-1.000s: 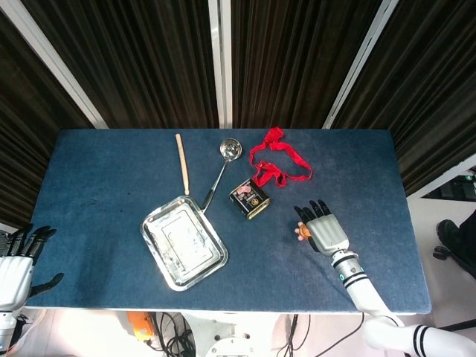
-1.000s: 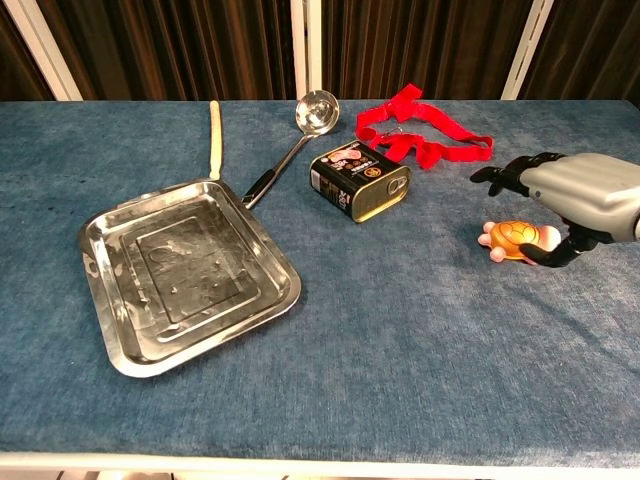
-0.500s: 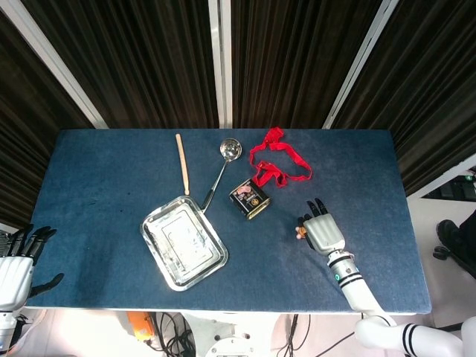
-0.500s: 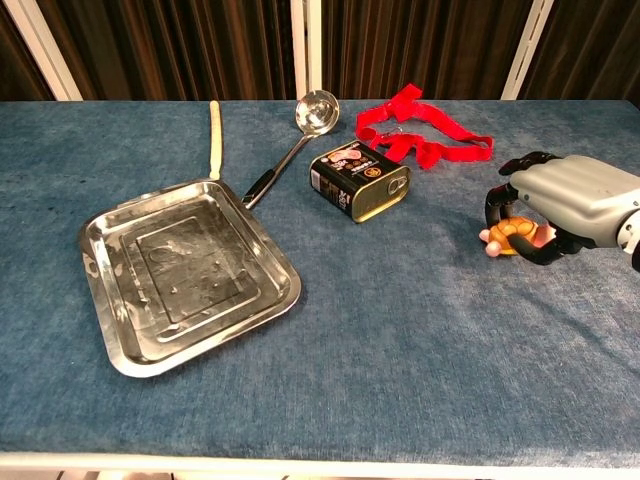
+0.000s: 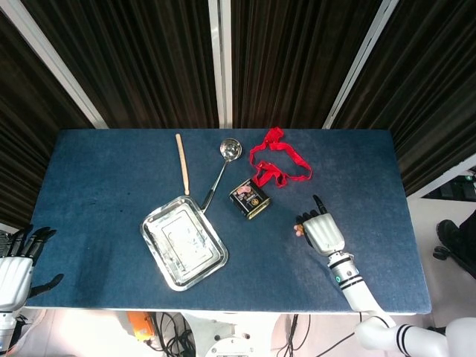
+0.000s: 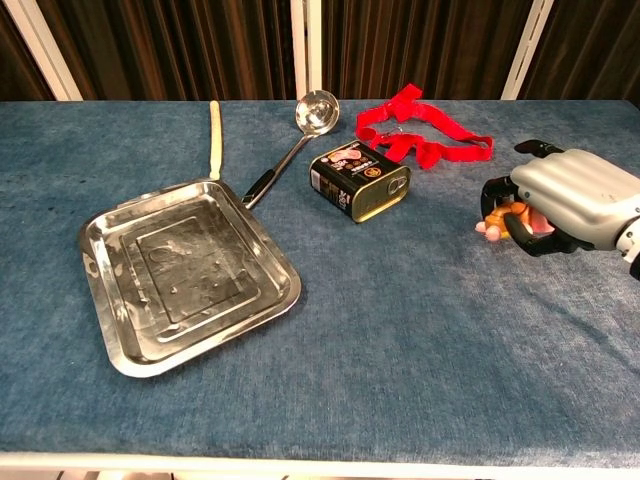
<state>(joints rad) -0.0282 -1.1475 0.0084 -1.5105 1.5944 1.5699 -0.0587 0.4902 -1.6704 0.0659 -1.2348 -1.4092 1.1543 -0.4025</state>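
1. Since a second ago, the right hand (image 5: 322, 232) has closed its fingers round the toy (image 5: 299, 230), an orange turtle it was only reaching over before. Nothing else has shifted.
2. Head view: the right hand lies palm down on the table (image 5: 104, 163), fingers curled, one finger still pointing away from the robot. Only a bit of the toy peeks out at the hand's left edge. A can (image 5: 249, 199) sits near the hand, up and to its left. A red ribbon (image 5: 278, 158) lies beyond the can, further from the hand. A ladle (image 5: 221, 169), a wooden stick (image 5: 181, 163) and a steel tray (image 5: 184, 242) lie well to its left. The left hand (image 5: 15, 272) hangs off the table's near left corner, fingers spread, holding nothing.
3. Chest view: the right hand (image 6: 560, 203) grips the toy (image 6: 503, 217) between curled fingers and thumb. I cannot tell whether the toy is touching the table. The can (image 6: 361, 182) lies on its side to the hand's left.
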